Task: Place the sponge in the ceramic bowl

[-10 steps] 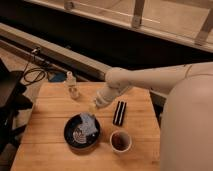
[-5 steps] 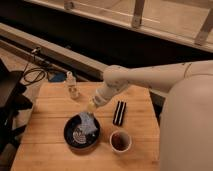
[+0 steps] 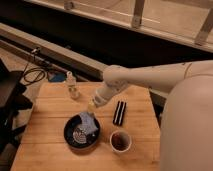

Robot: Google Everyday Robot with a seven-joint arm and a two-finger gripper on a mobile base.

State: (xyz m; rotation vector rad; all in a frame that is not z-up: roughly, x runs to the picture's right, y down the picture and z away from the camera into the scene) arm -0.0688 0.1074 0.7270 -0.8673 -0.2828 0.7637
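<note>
A dark round ceramic bowl (image 3: 80,134) sits on the wooden table (image 3: 45,115), left of centre. A pale blue-grey sponge (image 3: 89,122) lies in the bowl's upper right part, against the rim. My gripper (image 3: 92,106) hangs at the end of the white arm (image 3: 150,77), just above the sponge and the bowl's far right rim. It does not touch the sponge.
A flat black rectangular object (image 3: 119,112) lies right of the bowl. A small white cup (image 3: 120,141) with dark contents stands at the front right. A small clear bottle (image 3: 72,86) stands at the back left. Cables lie on the floor at the left.
The gripper has opened part way but has hardly moved. The sponge and bowl stay where they were.
</note>
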